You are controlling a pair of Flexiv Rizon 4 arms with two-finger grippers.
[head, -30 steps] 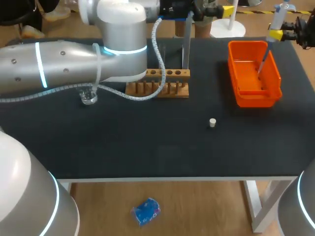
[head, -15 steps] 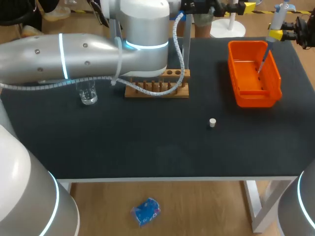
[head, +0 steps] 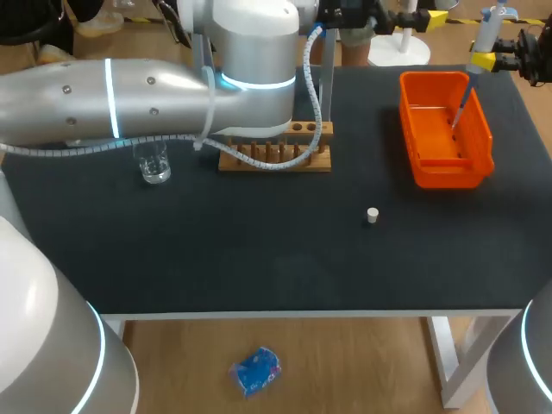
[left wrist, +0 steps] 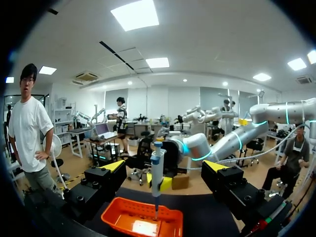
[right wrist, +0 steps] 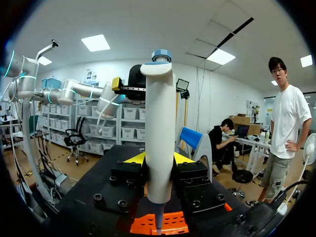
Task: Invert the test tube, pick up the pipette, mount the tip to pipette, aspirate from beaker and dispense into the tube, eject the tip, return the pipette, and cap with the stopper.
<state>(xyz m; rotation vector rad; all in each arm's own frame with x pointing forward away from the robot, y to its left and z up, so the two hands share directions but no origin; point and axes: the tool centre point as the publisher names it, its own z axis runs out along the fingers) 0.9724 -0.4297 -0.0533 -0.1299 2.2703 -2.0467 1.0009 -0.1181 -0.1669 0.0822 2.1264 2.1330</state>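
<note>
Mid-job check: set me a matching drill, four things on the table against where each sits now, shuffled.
1. white pipette with blue cap
2. small white stopper
3. clear glass beaker
4. wooden tube rack

a. alone on bare black tabletop
b. partly hidden behind left arm
c. held in right gripper over orange plastic tray
d. left of the rack

Pairs: 1-c, 2-a, 3-d, 4-b

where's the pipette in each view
Head view: pipette at the far right edge, in the right end effector, lower end over the orange tray.
Left wrist view: pipette ahead of the open left end effector, above the tray.
Right wrist view: pipette upright, gripped in that end effector.
Shared landmark: the orange tray.
</note>
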